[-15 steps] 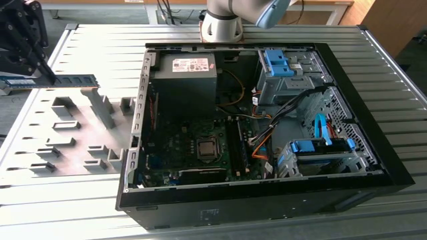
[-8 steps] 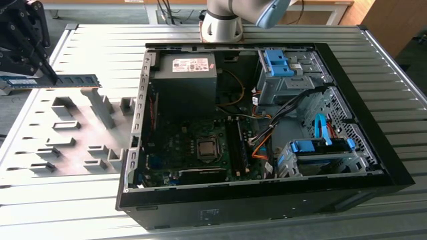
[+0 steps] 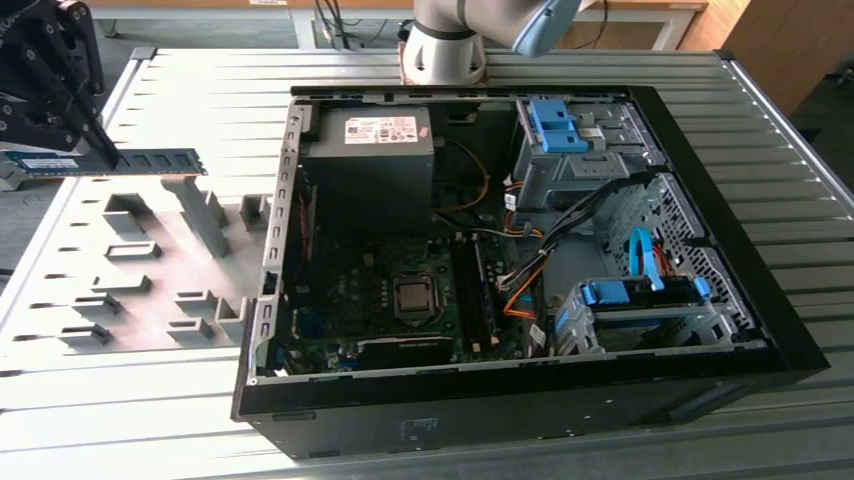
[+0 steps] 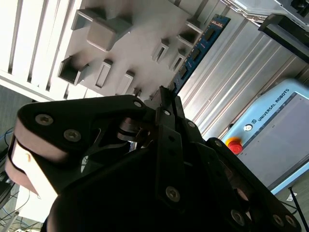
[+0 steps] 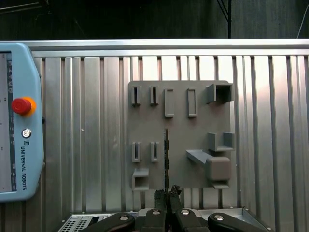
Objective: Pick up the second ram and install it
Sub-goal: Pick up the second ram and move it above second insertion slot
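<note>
tool (image 3: 100, 155) narrow, clamped on the second ram (image 3: 154, 160); stick gripped partway along its length, both ends free. the ram hangs over the far edge of the grey fixture plate (image 3: 154, 250) and looks clear of its blocks. long axis about level, one end pointing from the plate toward the open computer case (image 3: 534, 400), which sits to the exterior view's right of the plate. in the first wrist view the ram (image 5: 166, 150) reads edge-on, straight out from the tool (image 5: 166, 192) across the plate (image 5: 178, 135).

count: ram sticks 1, tool 1, plate 1, case 1, teach pendant (image 5: 19, 121) 1, all on or above one ribbed counter (image 3: 134, 400).
</note>
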`<control>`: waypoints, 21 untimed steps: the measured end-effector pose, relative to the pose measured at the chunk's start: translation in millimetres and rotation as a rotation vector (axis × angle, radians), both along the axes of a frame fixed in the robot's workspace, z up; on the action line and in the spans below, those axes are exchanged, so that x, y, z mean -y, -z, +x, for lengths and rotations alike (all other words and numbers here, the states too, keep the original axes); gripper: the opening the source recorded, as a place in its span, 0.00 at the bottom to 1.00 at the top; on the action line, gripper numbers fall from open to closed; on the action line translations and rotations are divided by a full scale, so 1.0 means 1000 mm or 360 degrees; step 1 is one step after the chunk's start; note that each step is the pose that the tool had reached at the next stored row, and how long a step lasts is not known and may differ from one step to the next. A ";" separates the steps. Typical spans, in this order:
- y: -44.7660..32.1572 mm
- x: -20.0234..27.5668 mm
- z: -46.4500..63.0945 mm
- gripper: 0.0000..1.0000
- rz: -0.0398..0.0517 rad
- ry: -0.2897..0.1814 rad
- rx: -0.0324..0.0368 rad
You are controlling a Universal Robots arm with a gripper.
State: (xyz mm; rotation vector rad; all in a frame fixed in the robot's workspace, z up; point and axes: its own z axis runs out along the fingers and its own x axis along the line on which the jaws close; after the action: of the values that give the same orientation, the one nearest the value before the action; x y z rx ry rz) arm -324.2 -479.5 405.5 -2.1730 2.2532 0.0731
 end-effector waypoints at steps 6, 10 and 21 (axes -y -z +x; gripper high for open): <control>0.0000 0.0000 0.002 0.14 0.0000 0.0000 0.0000; 0.0000 0.0000 0.003 0.14 0.0000 0.0000 0.0000; 0.0000 0.0000 0.006 0.14 0.0000 0.0000 0.0000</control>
State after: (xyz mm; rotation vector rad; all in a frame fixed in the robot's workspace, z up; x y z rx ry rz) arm -318.6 -479.5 405.5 -2.1729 2.2533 0.0732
